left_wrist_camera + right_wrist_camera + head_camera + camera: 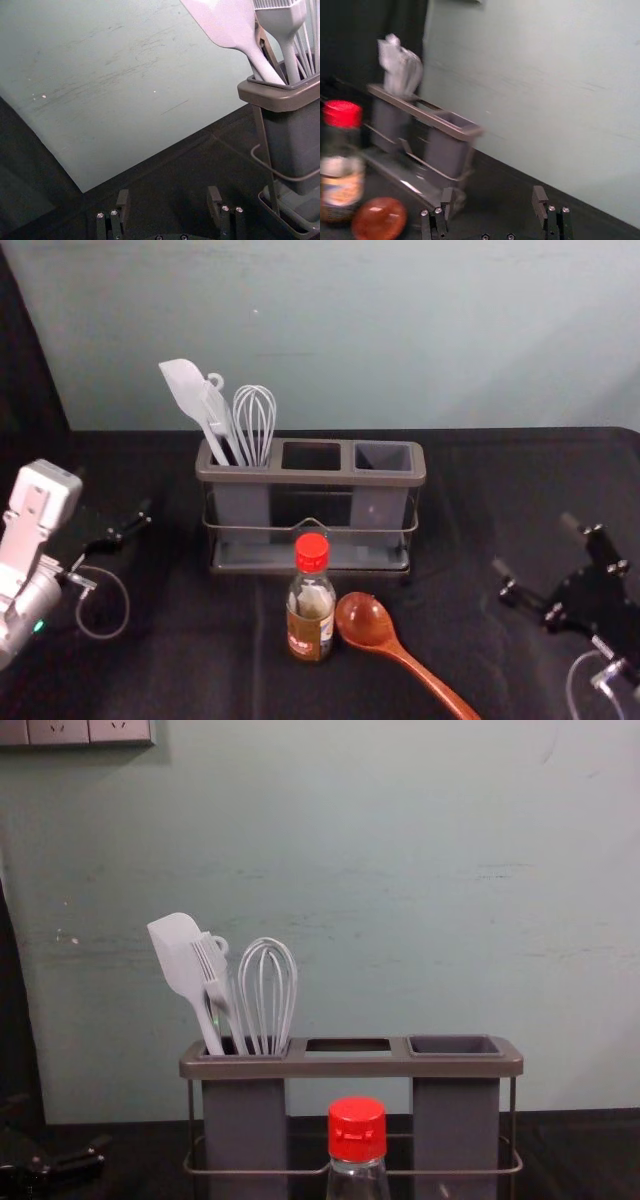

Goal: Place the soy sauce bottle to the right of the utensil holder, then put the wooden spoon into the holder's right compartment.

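Tabletop: I have a black, cloth-covered surface [520,490], its far edge against the wall.
Holder: grey-brown plastic-and-wire utensil holder [310,477] with three openings in a row, standing toward the tabletop's far edge, a little left of the middle.
Left gripper: my black left gripper [113,532] is over the tabletop's left side, near the holder, its fingers spread wide.
Right gripper: I see the black right gripper [535,543] by the tabletop's right edge, well apart from the holder, fingers also spread.
Spoon: glossy reddish-brown wooden spoon [365,620], lying with its bowl just beside the bottle and its handle slanting rightward toward the near edge.
Bottle: clear, labelled soy sauce bottle with a red cap [311,625], upright in front of the holder.
Utensils: pale spatula [183,385], brush [212,970] and wire whisk [255,420], all in the left compartment.
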{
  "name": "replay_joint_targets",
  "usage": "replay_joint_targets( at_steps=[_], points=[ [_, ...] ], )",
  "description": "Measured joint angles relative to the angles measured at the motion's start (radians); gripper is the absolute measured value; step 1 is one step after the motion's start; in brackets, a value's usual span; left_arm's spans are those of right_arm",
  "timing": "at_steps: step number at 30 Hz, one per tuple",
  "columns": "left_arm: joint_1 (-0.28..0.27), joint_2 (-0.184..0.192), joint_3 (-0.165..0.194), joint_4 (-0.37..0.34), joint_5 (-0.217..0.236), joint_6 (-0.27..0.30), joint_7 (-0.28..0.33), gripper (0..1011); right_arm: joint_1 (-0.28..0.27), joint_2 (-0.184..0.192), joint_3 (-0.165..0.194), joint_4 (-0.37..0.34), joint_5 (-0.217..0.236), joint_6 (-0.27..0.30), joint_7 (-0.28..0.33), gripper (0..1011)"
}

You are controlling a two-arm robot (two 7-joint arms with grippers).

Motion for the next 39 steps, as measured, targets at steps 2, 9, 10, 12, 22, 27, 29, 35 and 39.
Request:
replay_joint_targets(
  at_steps=[2, 9, 10, 12, 22, 27, 29, 35, 39],
  points=[
    [0.0, 0.0, 0.0, 0.0, 0.0, 0.0, 0.0, 1011, -0.025, 0.009, 0.002, -0.016, 0.041, -0.033, 0.045, 1003],
    [0.0, 0.0, 0.0, 0.0, 0.0, 0.0, 0.0, 1012, 0.003, 0.001, -0.045, -0.026, 0.145, -0.052, 0.202, 1003],
    [0.0, 0.0, 0.0, 0.0, 0.0, 0.0, 0.0, 1011, 0.015, -0.004, -0.052, -0.023, 0.155, -0.045, 0.221, 1002],
    [0.0, 0.0, 0.0, 0.0, 0.0, 0.0, 0.0, 1012, 0.058, -0.025, -0.08, -0.013, 0.178, -0.017, 0.267, 1003],
    [0.0, 0.0, 0.0, 0.0, 0.0, 0.0, 0.0, 1012, 0.228, -0.134, -0.182, 0.049, 0.182, 0.121, 0.388, 1003],
    [0.0, 0.0, 0.0, 0.0, 0.0, 0.0, 0.0, 1011, 0.274, -0.173, -0.207, 0.066, 0.166, 0.167, 0.417, 1003],
    [0.0, 0.0, 0.0, 0.0, 0.0, 0.0, 0.0, 1011, 0.282, -0.181, -0.212, 0.069, 0.159, 0.177, 0.422, 1002],
    [0.0, 0.0, 0.0, 0.0, 0.0, 0.0, 0.0, 1011, 0.322, -0.218, -0.231, 0.088, 0.128, 0.221, 0.438, 1002],
    [0.0, 0.0, 0.0, 0.0, 0.0, 0.0, 0.0, 1011, 0.344, -0.238, -0.239, 0.099, 0.112, 0.243, 0.447, 1003]
  ],
)
